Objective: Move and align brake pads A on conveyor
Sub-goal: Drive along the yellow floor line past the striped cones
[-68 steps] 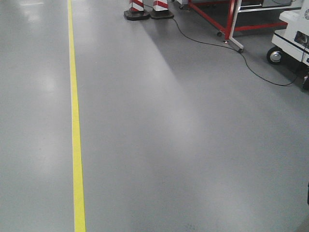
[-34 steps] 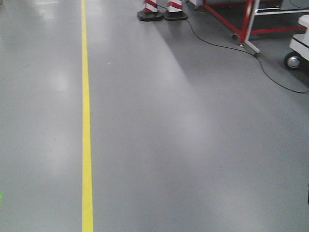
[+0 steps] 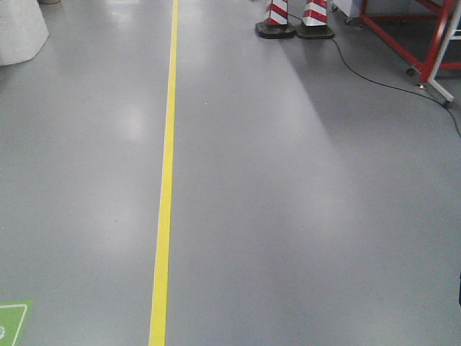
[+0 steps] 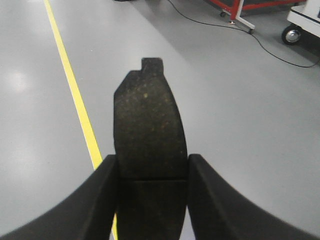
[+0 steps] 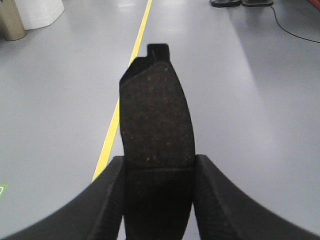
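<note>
In the left wrist view a dark grey curved brake pad (image 4: 148, 125) with a notched black backing tab sticks forward, and my left gripper (image 4: 151, 172) is shut on its near end, both black fingers pressed to its sides. The right wrist view is much the same: a second brake pad (image 5: 156, 115) stands out ahead with my right gripper (image 5: 158, 172) shut on it. Both pads hang above bare grey floor. The conveyor is out of view. Neither gripper shows in the front view.
A yellow floor line (image 3: 166, 187) runs away from me. Two red-and-white cones (image 3: 294, 18) stand at the far end, a red frame (image 3: 425, 36) with a black cable (image 3: 374, 81) at the far right. White object (image 3: 20, 29) at far left; green floor marking (image 3: 11, 324).
The front view has swung left: the yellow line, cones and red frame have shifted right in the picture, and a white object and green marking have come into view.
</note>
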You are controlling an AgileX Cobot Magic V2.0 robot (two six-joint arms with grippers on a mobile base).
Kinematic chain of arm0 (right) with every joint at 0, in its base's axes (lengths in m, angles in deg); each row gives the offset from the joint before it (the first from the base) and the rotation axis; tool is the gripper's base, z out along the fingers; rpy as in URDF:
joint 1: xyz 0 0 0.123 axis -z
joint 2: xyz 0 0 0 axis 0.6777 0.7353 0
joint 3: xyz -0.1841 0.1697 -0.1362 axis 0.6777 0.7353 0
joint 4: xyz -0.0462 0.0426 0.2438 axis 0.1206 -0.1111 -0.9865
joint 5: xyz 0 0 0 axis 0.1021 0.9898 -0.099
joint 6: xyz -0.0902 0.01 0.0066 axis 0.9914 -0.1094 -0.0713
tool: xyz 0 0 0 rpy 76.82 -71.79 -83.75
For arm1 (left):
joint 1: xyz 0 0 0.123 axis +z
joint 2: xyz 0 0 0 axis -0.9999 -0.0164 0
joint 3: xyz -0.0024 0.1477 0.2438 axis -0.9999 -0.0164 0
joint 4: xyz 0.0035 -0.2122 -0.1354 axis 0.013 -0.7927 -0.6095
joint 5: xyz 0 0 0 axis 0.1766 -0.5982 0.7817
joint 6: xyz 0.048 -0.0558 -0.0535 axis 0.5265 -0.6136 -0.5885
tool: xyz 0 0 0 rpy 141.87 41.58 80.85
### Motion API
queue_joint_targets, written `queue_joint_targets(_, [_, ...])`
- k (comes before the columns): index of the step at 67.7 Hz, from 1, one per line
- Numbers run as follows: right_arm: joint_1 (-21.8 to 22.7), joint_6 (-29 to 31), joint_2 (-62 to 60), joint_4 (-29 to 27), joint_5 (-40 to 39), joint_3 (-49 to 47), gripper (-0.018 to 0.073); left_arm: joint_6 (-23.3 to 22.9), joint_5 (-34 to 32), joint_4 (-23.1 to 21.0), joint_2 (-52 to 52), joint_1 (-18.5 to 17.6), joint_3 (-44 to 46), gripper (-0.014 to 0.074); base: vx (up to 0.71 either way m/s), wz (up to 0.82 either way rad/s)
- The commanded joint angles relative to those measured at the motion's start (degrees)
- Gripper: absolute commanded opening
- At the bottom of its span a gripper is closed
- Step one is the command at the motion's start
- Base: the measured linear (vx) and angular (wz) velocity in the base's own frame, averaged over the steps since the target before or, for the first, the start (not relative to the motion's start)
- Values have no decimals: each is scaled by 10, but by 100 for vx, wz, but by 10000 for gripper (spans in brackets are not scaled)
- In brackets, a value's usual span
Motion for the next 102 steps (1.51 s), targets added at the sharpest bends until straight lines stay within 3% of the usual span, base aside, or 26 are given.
queue_joint_targets(1, [3, 2, 3, 5, -51, -18, -4, 0, -53, 8, -7, -1, 16, -6, 46, 14])
queue_joint_targets(102, [3, 2, 3, 5, -51, -18, -4, 0, -53, 8, -8, -1, 16, -6, 60, 14])
